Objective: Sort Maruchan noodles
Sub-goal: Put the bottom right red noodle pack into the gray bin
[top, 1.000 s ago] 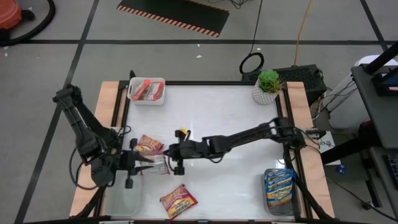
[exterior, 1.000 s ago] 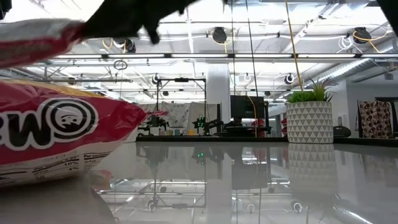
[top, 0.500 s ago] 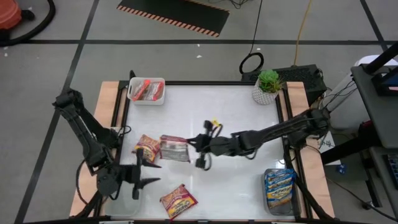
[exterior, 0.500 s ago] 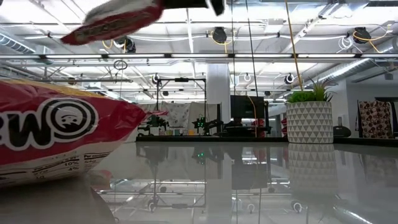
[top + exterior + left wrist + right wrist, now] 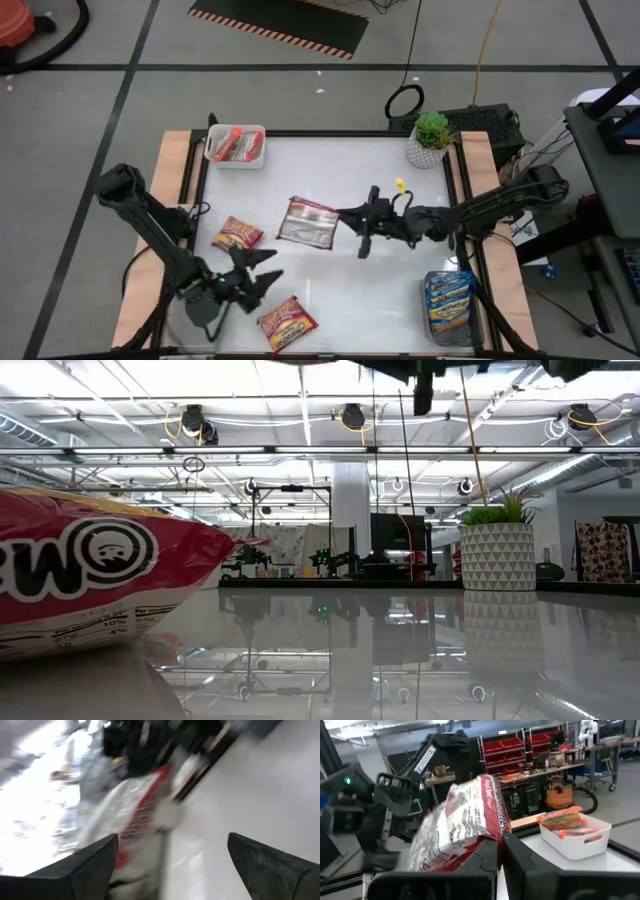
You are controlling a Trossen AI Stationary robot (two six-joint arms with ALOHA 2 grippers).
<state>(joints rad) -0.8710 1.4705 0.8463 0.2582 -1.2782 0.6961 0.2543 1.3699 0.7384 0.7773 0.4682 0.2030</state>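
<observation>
Packet, dark red with a silvery printed back, clamped by one edge between the shut fingers of the right gripper, hanging out ahead of the fingertips above mid-table. Print on its back visible in the right wrist view but too small to read. Beyond those fingertips, across the table: left gripper, fingers spread wide and gripping nothing. Just ahead of the spread fingertips and a little to one side, a red and yellow packet flat near the front edge; off to the other side, a second red and yellow packet, also flat. Lettering on both unreadable from above. In the left wrist view, between the spread fingers and farther off, the blurred red and silver packet in the right gripper.

Close against the low camera, a red packet with large white letters, "WO" as seen, plus a round logo and fine print below, too small to read. Well behind the right gripper, at the front right corner: clear bin with blue packets, yellow print on top, wording not legible. Far past both grippers, at the back left: white bin with orange-red packets. Potted plant at the back right corner.
</observation>
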